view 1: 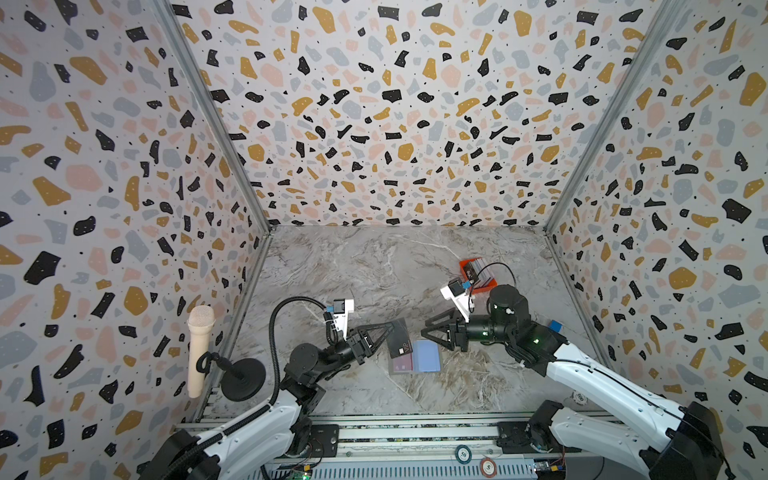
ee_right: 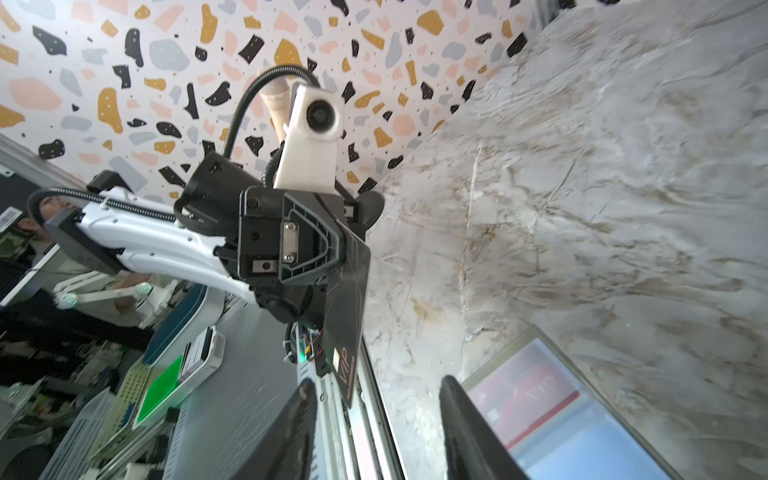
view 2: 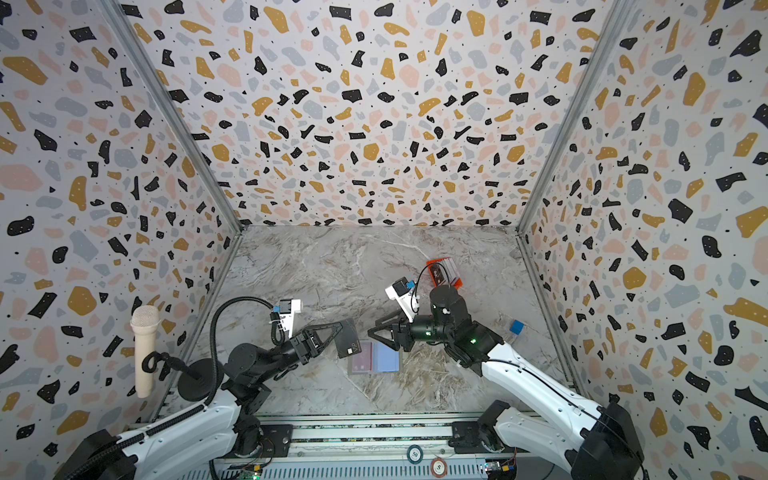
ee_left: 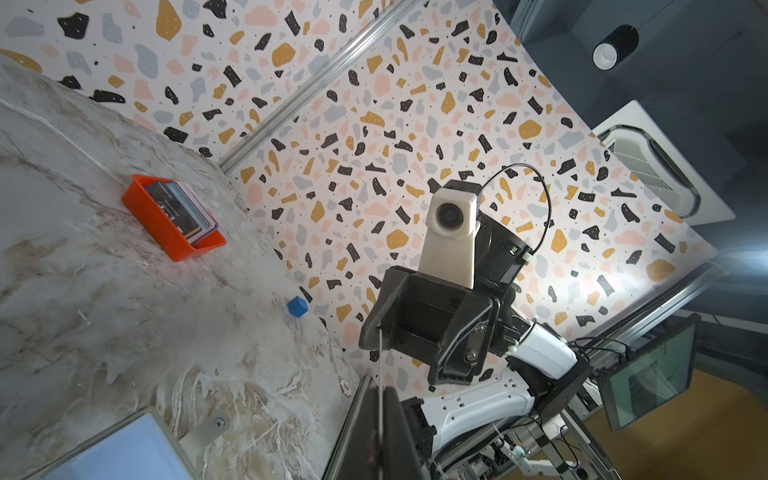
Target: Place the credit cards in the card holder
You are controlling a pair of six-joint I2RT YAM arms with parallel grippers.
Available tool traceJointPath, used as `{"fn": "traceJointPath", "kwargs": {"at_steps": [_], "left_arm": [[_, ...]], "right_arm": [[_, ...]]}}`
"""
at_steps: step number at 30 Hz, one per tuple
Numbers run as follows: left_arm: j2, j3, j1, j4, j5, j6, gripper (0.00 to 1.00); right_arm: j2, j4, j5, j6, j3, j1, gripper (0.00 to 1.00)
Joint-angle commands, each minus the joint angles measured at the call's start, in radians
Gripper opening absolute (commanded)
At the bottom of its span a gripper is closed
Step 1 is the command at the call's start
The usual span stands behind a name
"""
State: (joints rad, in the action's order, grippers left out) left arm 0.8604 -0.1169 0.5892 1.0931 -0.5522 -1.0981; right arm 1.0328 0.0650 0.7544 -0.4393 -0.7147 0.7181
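**Black plastic card (view 1: pixel 400 338) pinched at one edge**

The left gripper (view 1: pixel 388 328) presses its fingers together on it, holding it tilted just past their tips, above the open holder (view 1: pixel 428 357). The right gripper (view 1: pixel 424 330) is spread and empty, facing those tips. The card is thin, stiff and glossy, probably light and slippery. A short-edge grip leaves the far end free for the soft clear pocket. A red card (view 1: pixel 402 364) already sits pocketed.
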Motion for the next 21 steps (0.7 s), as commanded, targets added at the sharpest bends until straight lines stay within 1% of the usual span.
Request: {"fn": "traceJointPath", "kwargs": {"at_steps": [1,7,10,14,21], "left_arm": [[-0.001,-0.037,-0.003,0.031,-0.078,0.030,0.00],[0.003,-0.034,0.005,0.033,-0.086,0.036,0.00],[0.015,-0.035,0.006,0.034,-0.087,0.038,0.00],[0.019,-0.035,0.009,0.042,-0.084,0.031,0.00],[0.011,-0.032,0.011,0.031,-0.084,0.029,0.00]], "right_arm": [[0.026,0.063,0.121,0.015,0.025,0.003,0.49],[0.061,0.156,0.157,-0.017,0.044,0.026,0.43],[0.083,0.166,0.142,-0.017,0.037,0.051,0.42],[0.105,0.263,0.134,-0.068,0.064,0.052,0.36],[0.134,0.299,0.143,-0.087,0.042,0.053,0.31]]}}
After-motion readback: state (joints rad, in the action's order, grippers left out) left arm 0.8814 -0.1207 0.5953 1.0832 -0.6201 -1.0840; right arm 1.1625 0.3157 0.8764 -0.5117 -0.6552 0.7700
